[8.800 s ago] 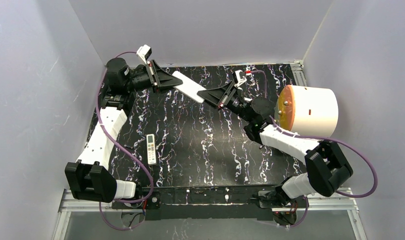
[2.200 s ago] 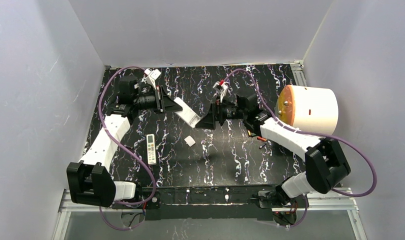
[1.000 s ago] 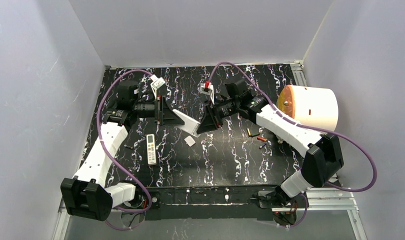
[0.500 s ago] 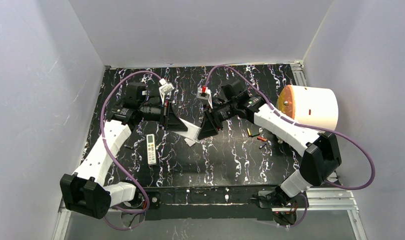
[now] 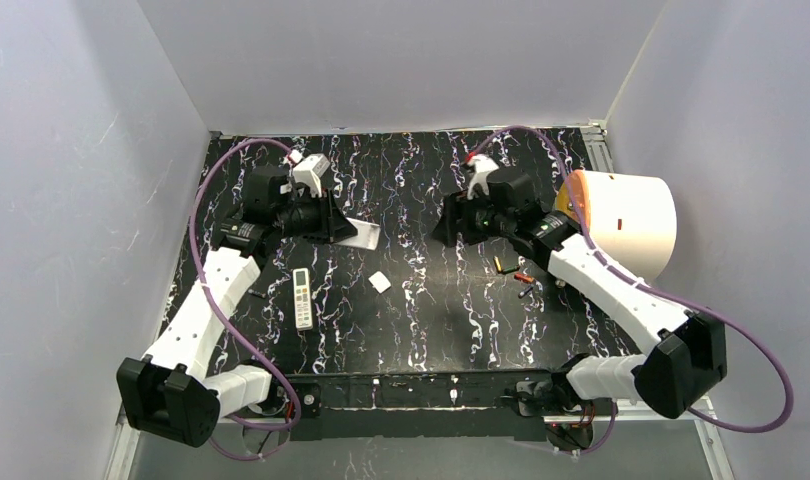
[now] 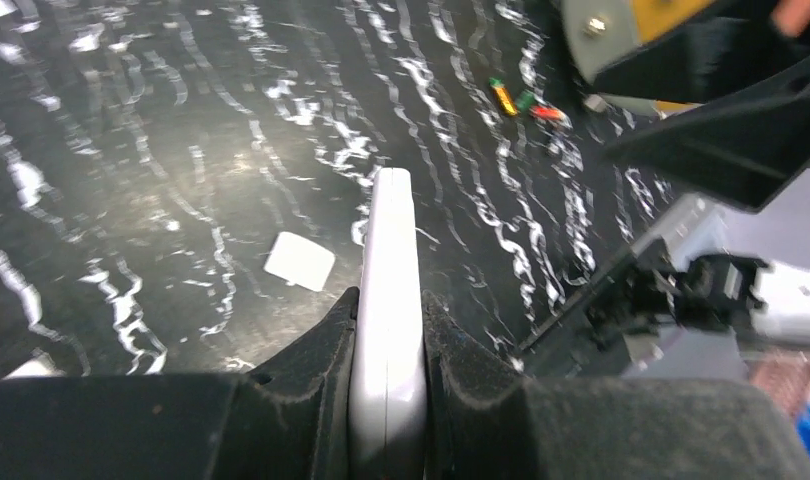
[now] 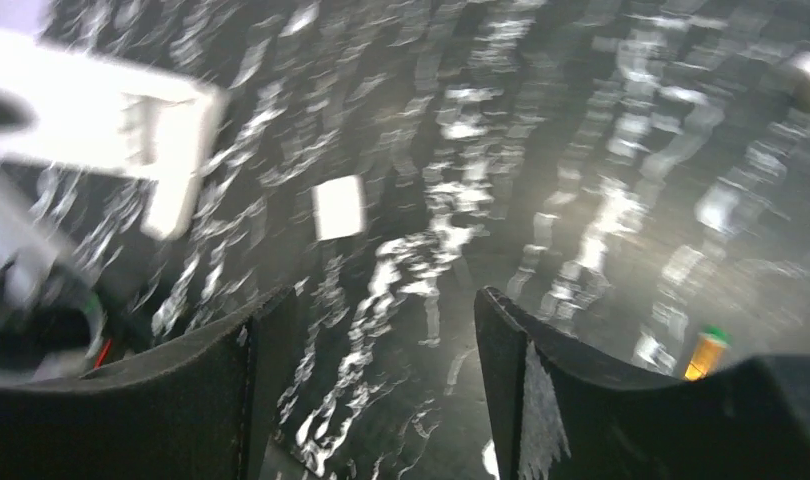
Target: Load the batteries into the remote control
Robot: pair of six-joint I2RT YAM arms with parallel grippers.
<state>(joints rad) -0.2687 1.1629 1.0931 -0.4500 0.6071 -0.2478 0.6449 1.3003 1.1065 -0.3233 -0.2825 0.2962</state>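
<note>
All of it sits on a black marbled table (image 5: 431, 340); at its right edge a big white drum (image 5: 631, 225) lies on its side, well apart from the work and seemingly no part of it; the left gripper (image 6: 389, 320) is clamped tight on the white remote (image 6: 391, 220), holding it by one end, edge-on and lifted off the table, its free end pointing toward the middle; in the blurred right wrist view the battery bay at that free end looks open, so this hold likely serves to keep the bay reachable for the other arm; the right gripper (image 7: 381, 300) has its jaws spread wide with nothing between them, hovering above the table's middle, free to go and fetch; a second remote (image 5: 302, 298) lies flat near the left arm, apart from both grippers; the small white cover (image 5: 379, 282) lies flat on the table between the two grippers, off the remote so the bay stays clear; the batteries (image 5: 521, 277), smallest of all, lie loose in a little cluster on the table near the right arm, none yet in the remote
</note>
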